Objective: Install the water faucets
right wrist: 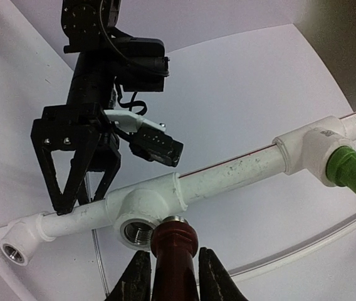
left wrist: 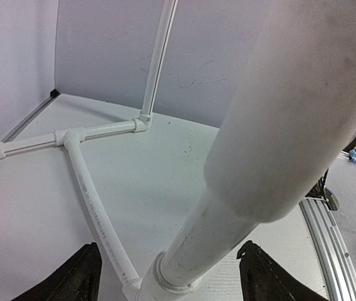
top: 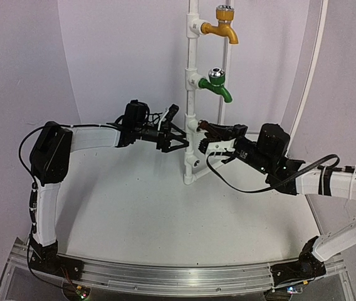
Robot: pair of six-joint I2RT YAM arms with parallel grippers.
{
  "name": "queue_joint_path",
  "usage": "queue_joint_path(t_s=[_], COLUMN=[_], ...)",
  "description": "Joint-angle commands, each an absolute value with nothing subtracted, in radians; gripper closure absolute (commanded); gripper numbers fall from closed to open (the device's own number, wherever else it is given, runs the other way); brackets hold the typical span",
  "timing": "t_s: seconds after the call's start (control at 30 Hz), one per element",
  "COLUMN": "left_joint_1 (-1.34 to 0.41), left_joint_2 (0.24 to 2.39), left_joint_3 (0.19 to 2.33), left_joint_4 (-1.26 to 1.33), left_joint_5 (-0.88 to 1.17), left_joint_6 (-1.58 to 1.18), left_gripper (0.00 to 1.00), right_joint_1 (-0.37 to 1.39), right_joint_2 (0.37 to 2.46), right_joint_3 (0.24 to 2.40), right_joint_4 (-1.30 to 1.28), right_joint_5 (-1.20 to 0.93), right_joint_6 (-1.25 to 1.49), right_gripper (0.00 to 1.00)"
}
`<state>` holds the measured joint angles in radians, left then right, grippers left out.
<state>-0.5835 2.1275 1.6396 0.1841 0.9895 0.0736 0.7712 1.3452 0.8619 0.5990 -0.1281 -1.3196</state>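
Note:
The green faucet [top: 216, 84] sits in the middle socket of the white pipe stand [top: 192, 75]; it also shows in the right wrist view [right wrist: 352, 177]. My right gripper [top: 207, 133] is shut on the dark brown faucet [top: 210, 128]. In the right wrist view the gripper [right wrist: 173, 276] holds that faucet [right wrist: 174, 251] with its threaded metal end just right of the open threaded socket [right wrist: 136, 231], touching its rim. My left gripper [top: 182, 142] is open, its fingers astride the stand's upright pipe [left wrist: 228, 188] without touching it.
A yellow-orange faucet [top: 223, 26] sits in the top socket. A second empty socket [right wrist: 12, 251] is lower on the stand. The stand's base pipes [left wrist: 93, 207] spread over the white table. A metal rail [top: 165, 276] runs along the near edge.

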Motion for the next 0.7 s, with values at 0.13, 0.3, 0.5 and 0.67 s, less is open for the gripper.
queue_joint_path(t_s=[0.13,0.3,0.5,0.67], left_joint_1=[-0.590,-0.600,-0.620,-0.633], left_joint_2=[2.202,2.222,2.264,2.278], left_joint_3=[1.748,1.756,1.805,1.821], left_joint_4=[0.288,0.357,0.402,0.417], left_joint_5=[1.097,1.092,1.079,1.053], left_joint_6=[0.040,-0.027,-0.087,-0.095], left_gripper=[0.26,0.33,0.42,0.53], right_joint_1=[0.775,0.775,0.775,0.775], right_joint_2=[1.347,1.340,1.352,1.382], right_joint_3=[0.839,0.813,0.804,0.812], right_joint_4=[0.705,0.715,0.771,0.810], right_joint_5=[-0.093,-0.090,-0.083,-0.090], right_joint_6=[-1.399,-1.376,-1.355,-1.347], right_gripper=[1.00,1.00,1.00,1.00])
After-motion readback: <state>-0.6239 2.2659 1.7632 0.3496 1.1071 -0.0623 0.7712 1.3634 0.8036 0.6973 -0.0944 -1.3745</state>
